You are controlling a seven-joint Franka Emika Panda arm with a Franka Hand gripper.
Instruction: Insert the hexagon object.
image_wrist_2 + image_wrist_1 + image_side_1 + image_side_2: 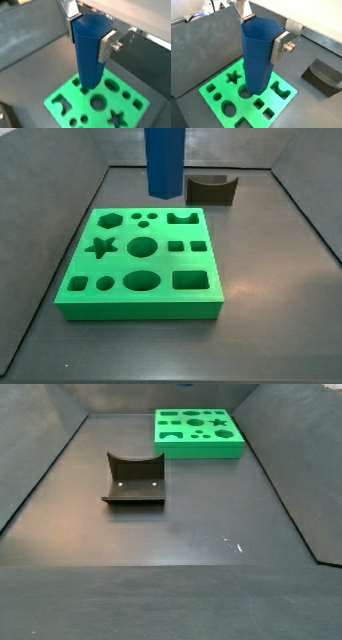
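Your tool (pixel 261 34) has its silver fingers (pixel 280 47) clamped on the upper part of the blue bar (pixel 256 57), holding it upright above the green block (pixel 248 97). In both wrist views the bar's lower end hangs over the block's shaped holes, and you can't tell whether it touches the surface. In a side view the bar (pixel 163 160) shows clear of the block (pixel 140 263), near its far edge. The dark brown notched block (pixel 134 479) sits on the tabletop (pixel 174 534), well apart from the green block.
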